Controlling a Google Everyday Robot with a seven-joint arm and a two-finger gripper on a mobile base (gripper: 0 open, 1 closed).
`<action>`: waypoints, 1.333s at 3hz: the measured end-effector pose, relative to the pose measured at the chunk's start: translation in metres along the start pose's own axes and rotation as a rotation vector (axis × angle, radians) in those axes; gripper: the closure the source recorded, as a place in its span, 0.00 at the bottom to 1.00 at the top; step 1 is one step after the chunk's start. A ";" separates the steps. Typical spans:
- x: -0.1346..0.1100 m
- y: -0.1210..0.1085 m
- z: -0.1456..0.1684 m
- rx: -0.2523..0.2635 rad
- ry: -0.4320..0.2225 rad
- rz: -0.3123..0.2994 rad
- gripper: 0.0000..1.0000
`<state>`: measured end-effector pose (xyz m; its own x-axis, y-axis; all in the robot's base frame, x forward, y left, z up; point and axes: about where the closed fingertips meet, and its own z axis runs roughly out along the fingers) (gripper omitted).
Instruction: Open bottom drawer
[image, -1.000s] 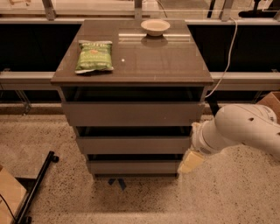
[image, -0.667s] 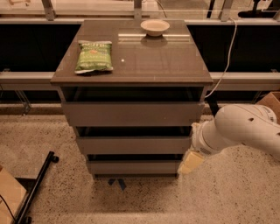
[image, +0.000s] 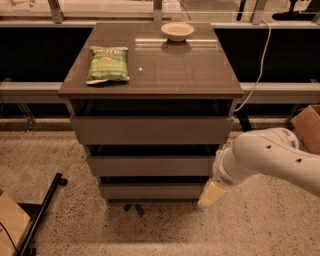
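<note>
— Where is the bottom drawer (image: 150, 190)?
— It is the lowest of three stacked fronts under the counter (image: 170, 80), just above the floor and beneath the middle drawer (image: 150, 166). A dark gap runs along its top.
— And the gripper (image: 212, 194)?
— It is low, below the counter's front right corner, on a white arm (image: 270, 157) coming in from the right. Its cream tip sits at the right end of the bottom drawer's front. I cannot tell if it touches the drawer, but it is open.
— What's on the counter?
— A green chip bag (image: 107, 63) near the left edge and a pale bowl (image: 177, 31) by the back edge.
</note>
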<state>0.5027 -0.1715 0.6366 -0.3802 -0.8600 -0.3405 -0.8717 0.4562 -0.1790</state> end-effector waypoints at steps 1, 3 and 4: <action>0.019 0.016 0.066 -0.038 -0.036 0.066 0.00; 0.042 0.020 0.152 -0.084 -0.156 0.172 0.00; 0.050 0.011 0.196 -0.123 -0.215 0.193 0.00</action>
<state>0.5350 -0.1647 0.4368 -0.4790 -0.6862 -0.5474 -0.8259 0.5635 0.0164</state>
